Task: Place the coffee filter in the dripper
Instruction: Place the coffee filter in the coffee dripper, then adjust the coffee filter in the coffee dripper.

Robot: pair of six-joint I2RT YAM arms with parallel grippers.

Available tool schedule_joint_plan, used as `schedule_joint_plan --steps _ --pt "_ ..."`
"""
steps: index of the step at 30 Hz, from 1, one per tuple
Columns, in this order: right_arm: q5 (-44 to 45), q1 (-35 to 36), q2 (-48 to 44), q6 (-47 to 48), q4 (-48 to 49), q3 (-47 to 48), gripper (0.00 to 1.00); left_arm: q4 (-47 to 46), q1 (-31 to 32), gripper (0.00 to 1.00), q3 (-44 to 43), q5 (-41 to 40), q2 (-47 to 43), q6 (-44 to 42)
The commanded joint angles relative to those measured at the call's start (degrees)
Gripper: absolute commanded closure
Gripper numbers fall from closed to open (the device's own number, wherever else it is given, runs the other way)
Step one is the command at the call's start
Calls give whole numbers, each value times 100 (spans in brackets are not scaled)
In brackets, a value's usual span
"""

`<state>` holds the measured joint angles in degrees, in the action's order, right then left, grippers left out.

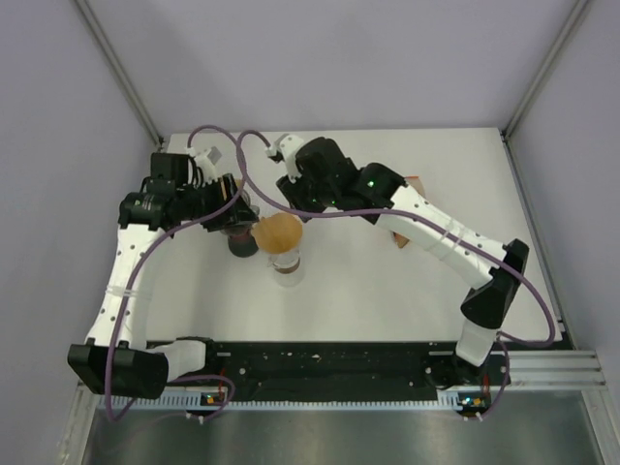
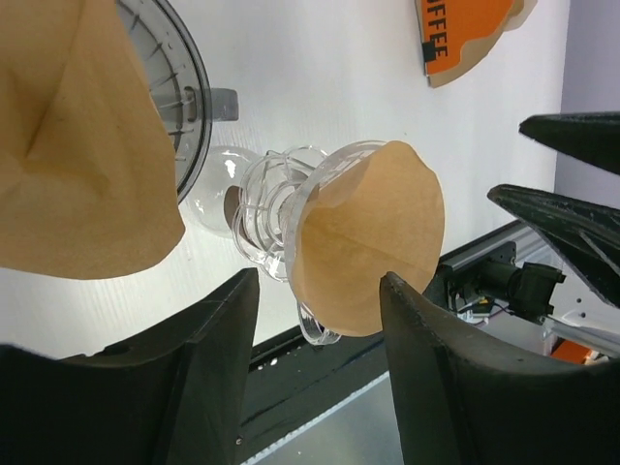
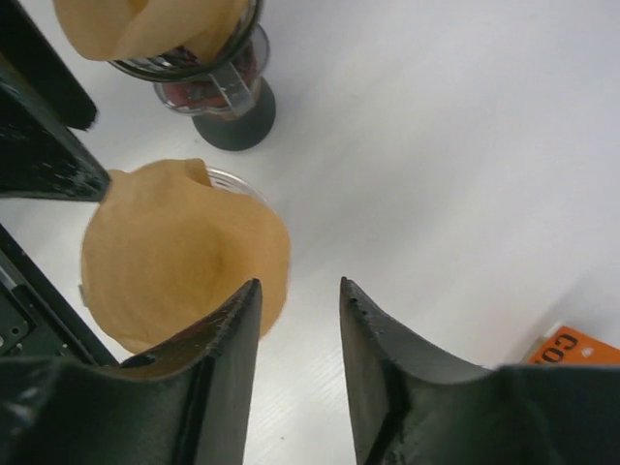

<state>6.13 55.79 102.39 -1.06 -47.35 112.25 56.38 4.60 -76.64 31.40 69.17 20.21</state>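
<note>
With jaws parted and empty, left gripper or right gripper may snag the proud coffee filter, tipping the dripper.

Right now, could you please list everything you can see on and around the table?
coffee filter: one, brown, sitting in the glass dripper
glass dripper: one, clear, mid-table
second filter: one, brown, in the dark dripper
dark dripper: one, black base, left of the glass one
filter packet: one, orange, right side, partly under the right arm
table: one, white
left gripper: one, black, open, empty
right gripper: one, black, open, empty
</note>
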Motion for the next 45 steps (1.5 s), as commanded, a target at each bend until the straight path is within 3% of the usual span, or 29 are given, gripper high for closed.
schedule_joint_plan --steps 1,2,6,10,13,16,21,26,37,45 --pt "283 -340 -807 -61 323 -316 56 127 23 40 -649 -344 -61 -674" --pt "327 -445 -974 -96 367 -448 52 162 23 40 -781 -467 -87 -824" --pt "354 -998 -1816 -350 630 -1229 20 259 23 36 -1370 -1493 -245 -1186" --pt "310 -1596 -2617 -535 920 -2135 9 154 15 32 -1547 -2356 -439 -1659" --pt "354 -2001 -3066 -606 938 -2601 7 14 -20 32 -1451 -2840 -500 -1695" --pt "345 -2273 -3417 -615 965 -3005 6 -267 -38 42 -1258 -2762 -483 -1879" --pt "248 -2555 -3735 -597 956 -3481 6 -523 -29 84 -1195 -2754 60 -2363" --pt "275 -2819 -3884 -588 939 -3745 5 -540 -21 100 -1502 -2376 799 -2706" --pt "152 -2960 -3709 -667 903 -3851 4 -787 233 100 -1336 -1909 1494 -2926" --pt "90 -2960 -3682 -676 956 -3965 2 -769 313 100 -633 -2146 1547 -3110"
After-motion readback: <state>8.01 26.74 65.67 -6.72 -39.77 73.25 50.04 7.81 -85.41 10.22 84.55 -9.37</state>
